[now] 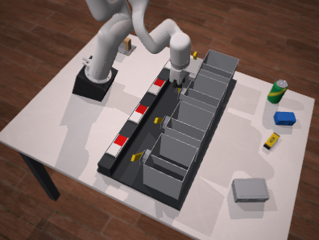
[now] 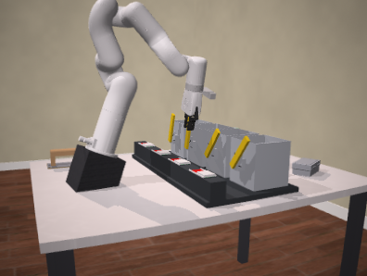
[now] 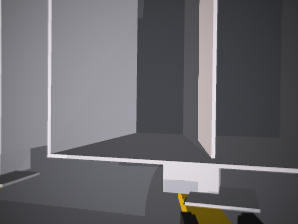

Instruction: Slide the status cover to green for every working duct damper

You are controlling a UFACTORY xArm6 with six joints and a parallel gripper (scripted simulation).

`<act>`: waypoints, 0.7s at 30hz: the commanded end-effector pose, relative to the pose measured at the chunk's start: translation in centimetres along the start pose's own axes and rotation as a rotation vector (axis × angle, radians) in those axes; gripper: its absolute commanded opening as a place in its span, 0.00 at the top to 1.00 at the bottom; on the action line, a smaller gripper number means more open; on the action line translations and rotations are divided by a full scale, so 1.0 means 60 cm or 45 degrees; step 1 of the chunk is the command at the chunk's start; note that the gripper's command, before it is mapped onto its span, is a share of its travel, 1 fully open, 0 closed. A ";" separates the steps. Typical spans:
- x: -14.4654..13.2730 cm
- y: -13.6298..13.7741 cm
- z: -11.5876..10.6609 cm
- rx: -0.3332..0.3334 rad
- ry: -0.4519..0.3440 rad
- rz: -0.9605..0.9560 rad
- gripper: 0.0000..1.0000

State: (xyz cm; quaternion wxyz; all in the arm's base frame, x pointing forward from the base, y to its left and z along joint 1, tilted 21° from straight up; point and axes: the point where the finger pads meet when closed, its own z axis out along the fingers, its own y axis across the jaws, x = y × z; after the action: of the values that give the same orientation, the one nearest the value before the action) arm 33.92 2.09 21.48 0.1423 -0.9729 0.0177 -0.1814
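Observation:
Four grey duct dampers stand in a row on a black base (image 1: 169, 133), each with a yellow lever on its front. My gripper (image 1: 177, 85) is shut on the yellow lever (image 2: 187, 135) of the second damper from the far end (image 1: 203, 92). The wrist view shows this damper's open duct with its blade (image 3: 207, 75) standing edge-on, and the lever (image 3: 200, 210) at the bottom edge. Three status sliders show red in the overhead view (image 1: 159, 82) (image 1: 141, 109) (image 1: 121, 140). The far slider is hidden behind the arm there, but it shows in the side view (image 2: 147, 144).
A green can (image 1: 277, 91), a blue box (image 1: 284, 117), a small yellow and black item (image 1: 271, 140) and a grey box (image 1: 250, 189) lie on the right of the table. The arm's black base (image 1: 94, 82) and a wooden handle (image 1: 129, 45) are on the left.

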 end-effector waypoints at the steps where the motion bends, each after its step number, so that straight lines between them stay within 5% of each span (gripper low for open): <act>1: 0.002 0.002 -0.002 0.020 0.003 -0.002 0.81; 21: 0.002 0.024 0.000 0.188 0.003 -0.002 0.81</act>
State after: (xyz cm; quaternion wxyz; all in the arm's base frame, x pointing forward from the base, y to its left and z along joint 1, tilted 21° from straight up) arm 33.97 0.97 21.09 0.2001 -0.9626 0.0069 -0.1824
